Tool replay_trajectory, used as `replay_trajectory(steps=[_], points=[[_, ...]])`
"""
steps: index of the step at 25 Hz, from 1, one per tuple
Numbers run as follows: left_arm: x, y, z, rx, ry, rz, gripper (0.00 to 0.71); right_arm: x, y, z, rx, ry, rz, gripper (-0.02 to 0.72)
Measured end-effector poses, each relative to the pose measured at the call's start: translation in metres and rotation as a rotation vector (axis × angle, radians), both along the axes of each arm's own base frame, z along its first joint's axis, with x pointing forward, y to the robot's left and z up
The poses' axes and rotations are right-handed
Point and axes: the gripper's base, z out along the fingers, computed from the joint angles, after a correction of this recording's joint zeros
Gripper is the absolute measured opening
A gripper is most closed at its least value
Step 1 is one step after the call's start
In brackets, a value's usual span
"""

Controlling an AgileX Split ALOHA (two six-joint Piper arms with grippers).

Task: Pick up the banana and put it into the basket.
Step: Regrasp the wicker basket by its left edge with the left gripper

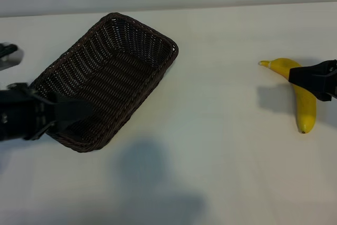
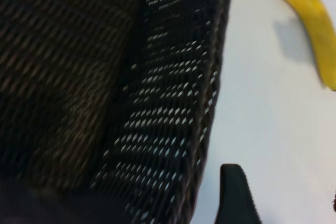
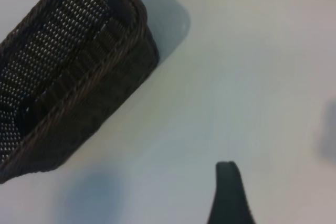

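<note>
Plainly, the coming move turns on how the banana lies from the 2 grippers, so take the table [image 1: 221, 172] from left to right. At the left edge the left gripper [image 1: 79, 111] sits over the near corner of the basket [image 1: 113, 77], its dark fingers overlapping the woven rim. They look spread rather than pressed together and nothing yellow is in them, but whether they touch or grip the wicker cannot be told. The basket lies slantwise with nothing in it, well apart from the fruit.

Far to the right the banana [image 1: 304, 106] rests on the table, its long axis running from the pointed stem at the upper left down to the blunt end nearest the camera, with a gentle bend. The right gripper [image 1: 310, 77] is right above its upper half, crossing it near the stem, so the right arm is much the nearer of the 2. Its fingers stand apart; whether they already touch the fruit is not clear.

Hard to make out: both arms are cut off by the exterior view's edges. Each wrist view shows only 1 dark fingertip. The right wrist view shows the basket and bare table but no banana, so that camera tells nothing of the grip.
</note>
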Motion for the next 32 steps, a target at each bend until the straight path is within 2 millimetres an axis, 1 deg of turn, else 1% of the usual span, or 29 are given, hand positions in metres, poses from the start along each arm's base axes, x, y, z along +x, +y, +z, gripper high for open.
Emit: replay_trajectory(steps=[3,7,14,21,27,32], points=[[-0.011,0.006,0.005,0.042,0.036,0.078,0.477,0.0,0.0,0.0,0.0,0.0,0.0,0.498],[-0.021,0.016,0.006,0.114,0.093,0.176,0.477,0.0,0.0,0.0,-0.002,-0.002,0.002,0.498],[-0.024,0.031,-0.002,0.215,0.197,0.352,0.477,0.0,0.0,0.0,-0.007,-0.006,0.006,0.498],[-0.02,0.036,-0.002,0.208,0.193,0.449,0.477,0.0,0.0,0.0,-0.013,-0.011,0.012,0.498],[-0.007,0.034,-0.014,0.178,0.256,0.465,0.476,0.0,0.0,0.0,-0.015,-0.012,0.013,0.498],[0.005,0.029,-0.025,0.138,0.288,0.437,0.476,0.0,0.0,0.0,-0.015,-0.012,0.014,0.498]])
